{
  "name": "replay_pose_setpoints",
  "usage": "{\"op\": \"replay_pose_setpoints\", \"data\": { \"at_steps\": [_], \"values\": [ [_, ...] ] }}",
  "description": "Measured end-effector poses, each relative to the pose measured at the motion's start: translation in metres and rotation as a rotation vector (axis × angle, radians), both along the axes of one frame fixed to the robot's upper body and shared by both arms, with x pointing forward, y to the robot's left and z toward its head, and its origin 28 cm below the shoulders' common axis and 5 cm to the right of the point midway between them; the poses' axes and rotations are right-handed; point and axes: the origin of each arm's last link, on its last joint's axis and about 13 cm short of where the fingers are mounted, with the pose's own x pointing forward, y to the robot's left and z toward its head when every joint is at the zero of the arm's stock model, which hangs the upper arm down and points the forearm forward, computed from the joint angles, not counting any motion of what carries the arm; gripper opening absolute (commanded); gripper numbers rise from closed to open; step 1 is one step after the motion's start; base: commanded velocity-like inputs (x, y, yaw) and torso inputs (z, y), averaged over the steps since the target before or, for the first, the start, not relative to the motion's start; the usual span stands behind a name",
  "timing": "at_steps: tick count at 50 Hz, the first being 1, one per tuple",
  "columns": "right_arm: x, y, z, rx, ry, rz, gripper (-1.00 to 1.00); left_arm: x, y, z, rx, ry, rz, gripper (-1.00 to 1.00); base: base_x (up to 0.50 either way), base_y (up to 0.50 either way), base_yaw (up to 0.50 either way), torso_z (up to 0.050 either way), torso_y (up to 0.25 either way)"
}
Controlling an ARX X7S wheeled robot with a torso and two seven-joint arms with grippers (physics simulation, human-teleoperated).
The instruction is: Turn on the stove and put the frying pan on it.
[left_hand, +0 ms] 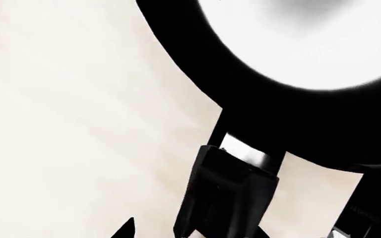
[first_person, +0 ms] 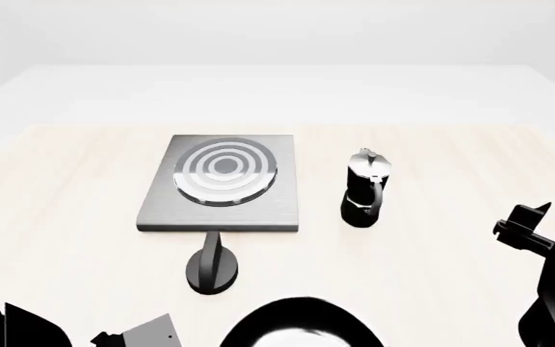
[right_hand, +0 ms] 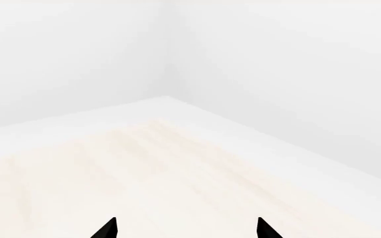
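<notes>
light: bright, even, diffuse, no clear source | shadows: almost none on the table (first_person: 66, 217), only faint dark under the stove (first_person: 222, 217) front edge | glare: frying pan (left_hand: 309, 44) inside blown out to white in the left wrist view | contrast: black parts lose detail | blur: left wrist view soft, head view edges sharp, no visible distortion
</notes>
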Motion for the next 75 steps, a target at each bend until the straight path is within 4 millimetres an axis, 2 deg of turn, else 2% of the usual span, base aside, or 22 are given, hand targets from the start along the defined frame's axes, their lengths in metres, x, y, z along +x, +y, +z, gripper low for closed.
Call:
{"op": "replay_pose_setpoints", "data": {
  "at_steps": [13,19,34,46,61,69,75],
  "values": [
    [0.001,0.001,0.001,0.0,-0.003,0.004,1.0,-0.003,-0.001,-0.004,-0.023,0.051,-0.022,-1.0,0.0,0.0,0.0,0.0,0.0],
    [0.001,0.001,0.002,0.0,-0.005,0.004,1.0,-0.005,-0.002,0.002,-0.025,0.029,-0.054,-1.0,0.0,0.0,0.0,0.0,0.0],
    [0.001,0.001,0.003,0.0,-0.008,-0.002,1.0,-0.021,-0.006,0.068,-0.043,-0.16,-0.148,-1.0,0.0,0.0,0.0,0.0,0.0],
    [0.002,0.001,0.003,0.001,-0.007,-0.003,1.0,-0.026,-0.005,0.099,-0.069,-0.278,-0.095,-1.0,0.0,0.0,0.0,0.0,0.0],
    [0.002,0.001,0.004,0.001,-0.008,-0.002,1.0,0.009,-0.008,0.142,-0.202,-0.535,0.262,-1.0,0.0,0.0,0.0,0.0,0.001],
    [0.002,0.001,0.004,0.001,-0.01,-0.001,1.0,0.037,-0.015,0.172,-0.287,-0.642,0.413,-1.0,0.0,0.0,0.0,0.0,0.001],
    [0.003,0.001,0.004,0.003,-0.009,0.002,1.0,0.065,-0.022,0.196,-0.359,-0.717,0.487,-1.0,0.0,0.0,0.0,0.0,0.002]
  ]
}}
